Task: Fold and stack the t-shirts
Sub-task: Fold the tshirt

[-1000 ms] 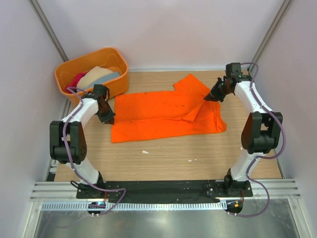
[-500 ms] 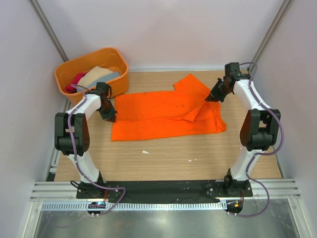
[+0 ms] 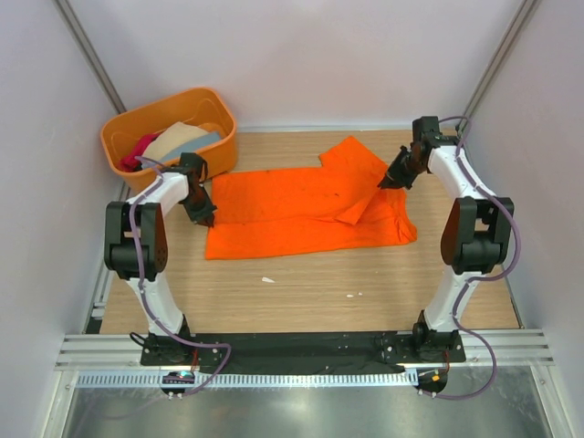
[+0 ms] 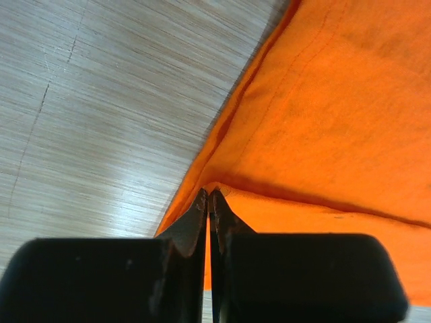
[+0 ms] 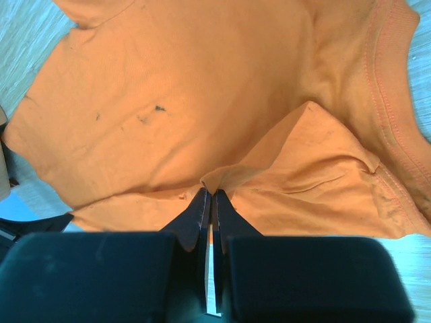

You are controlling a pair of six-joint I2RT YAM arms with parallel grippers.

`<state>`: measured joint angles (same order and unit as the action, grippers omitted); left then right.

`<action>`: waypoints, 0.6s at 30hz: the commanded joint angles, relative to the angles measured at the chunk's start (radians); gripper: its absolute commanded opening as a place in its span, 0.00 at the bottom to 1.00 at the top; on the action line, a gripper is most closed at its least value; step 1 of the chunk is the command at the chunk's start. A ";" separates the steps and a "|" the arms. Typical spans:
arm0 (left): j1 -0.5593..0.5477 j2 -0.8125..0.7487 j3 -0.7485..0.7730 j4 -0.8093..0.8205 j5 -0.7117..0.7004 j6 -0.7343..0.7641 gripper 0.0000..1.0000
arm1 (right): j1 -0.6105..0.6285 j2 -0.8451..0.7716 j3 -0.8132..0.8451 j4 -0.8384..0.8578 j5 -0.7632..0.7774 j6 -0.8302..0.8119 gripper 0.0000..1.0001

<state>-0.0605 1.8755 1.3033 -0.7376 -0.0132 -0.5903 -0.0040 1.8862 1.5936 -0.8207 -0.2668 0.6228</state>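
Observation:
The bright orange t-shirt [image 3: 301, 210] lies spread across the wooden table, partly folded, with one sleeve sticking out toward the back [image 3: 351, 155]. My left gripper [image 3: 204, 217] is shut on the shirt's left edge; in the left wrist view [image 4: 210, 195] the jaws pinch a raised fold of orange cloth [image 4: 323, 114]. My right gripper [image 3: 387, 181] is shut on the shirt's right upper part; the right wrist view [image 5: 210, 194] shows the jaws pinching a small peak of cloth [image 5: 202, 101]. Beige [image 3: 178, 140], crimson-pink [image 3: 139, 151] and grey-blue [image 3: 208, 140] shirts lie in the tub.
A rigid orange plastic tub [image 3: 219, 109] stands at the back left of the table [image 3: 301, 292], close behind my left arm. Small white scraps [image 3: 267, 279] lie on the wood near the front. Walls close in on both sides.
The left arm's elbow has swung inward and back while its gripper stays on the shirt's left edge. The right arm shifted slightly. The shirt lies much as before.

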 commanded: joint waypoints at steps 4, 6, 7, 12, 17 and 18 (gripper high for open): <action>0.004 0.007 0.034 -0.011 -0.051 0.026 0.01 | -0.004 0.036 0.045 0.034 0.008 -0.012 0.02; 0.004 -0.006 0.034 -0.020 -0.076 0.023 0.22 | -0.004 0.072 0.066 0.032 0.000 -0.018 0.15; 0.004 -0.028 0.033 -0.026 -0.083 0.021 0.29 | -0.004 0.085 0.081 0.005 0.006 -0.032 0.18; -0.009 -0.136 0.007 -0.063 -0.090 0.010 0.49 | -0.024 0.068 0.108 -0.081 0.105 -0.103 0.41; -0.055 -0.261 -0.071 -0.077 -0.038 -0.022 0.47 | -0.062 -0.100 -0.077 -0.103 0.155 -0.187 0.53; -0.059 -0.275 -0.106 -0.072 -0.024 -0.028 0.45 | -0.073 -0.120 -0.107 -0.103 0.158 -0.196 0.53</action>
<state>-0.0944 1.6707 1.2533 -0.7883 -0.0696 -0.5922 -0.0486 1.9022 1.5600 -0.8749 -0.1646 0.4988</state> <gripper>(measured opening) 0.464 0.528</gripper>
